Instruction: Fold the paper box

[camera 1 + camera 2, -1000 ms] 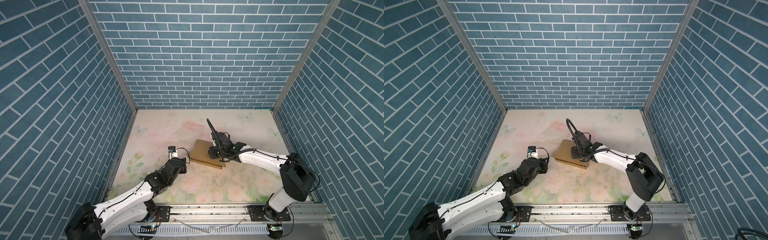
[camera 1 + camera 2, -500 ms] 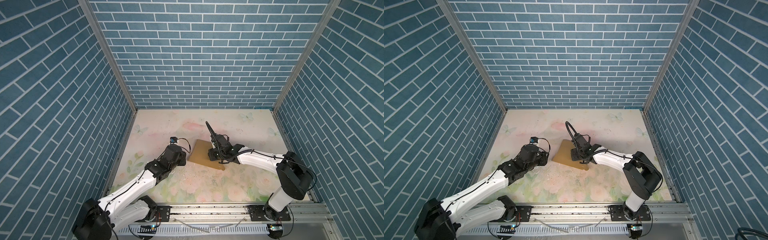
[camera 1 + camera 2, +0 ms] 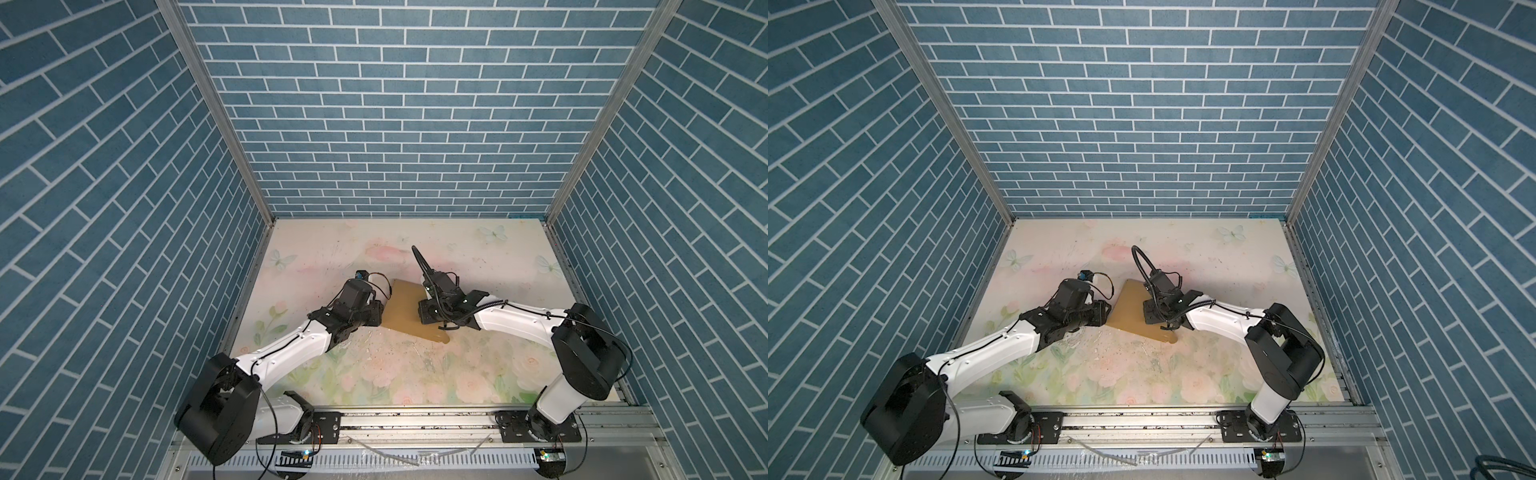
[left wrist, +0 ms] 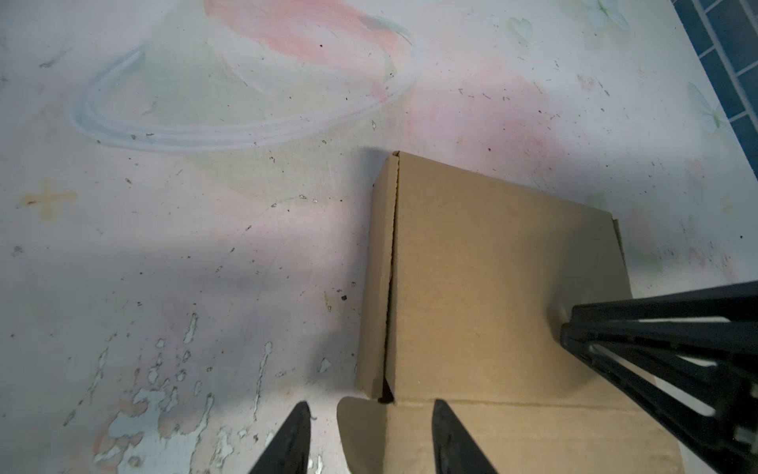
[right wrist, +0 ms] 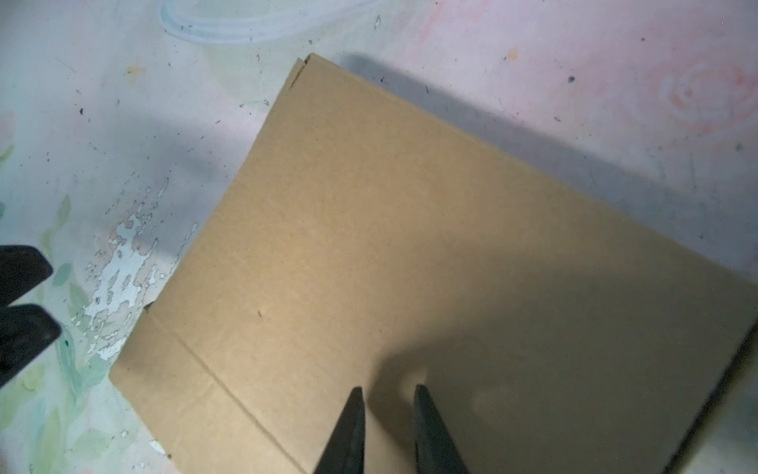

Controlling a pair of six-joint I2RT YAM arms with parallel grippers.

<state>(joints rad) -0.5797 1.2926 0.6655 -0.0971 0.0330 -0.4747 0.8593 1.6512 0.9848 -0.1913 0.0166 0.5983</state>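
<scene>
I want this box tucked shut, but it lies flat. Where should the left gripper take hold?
Probably the front flap, at its rounded corner: it juts past the crease as one thin sheet, while the box itself is too broad for the jaws. Come in low from the left, where the open left gripper hovers.

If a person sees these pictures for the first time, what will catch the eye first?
A brown paper box lies folded flat in the middle of the flowered table, with a rounded tab sticking out. The right gripper rests on its top, jaws slightly apart, and the left gripper hangs open at the tab. Blue brick walls close in the table on three sides.
</scene>
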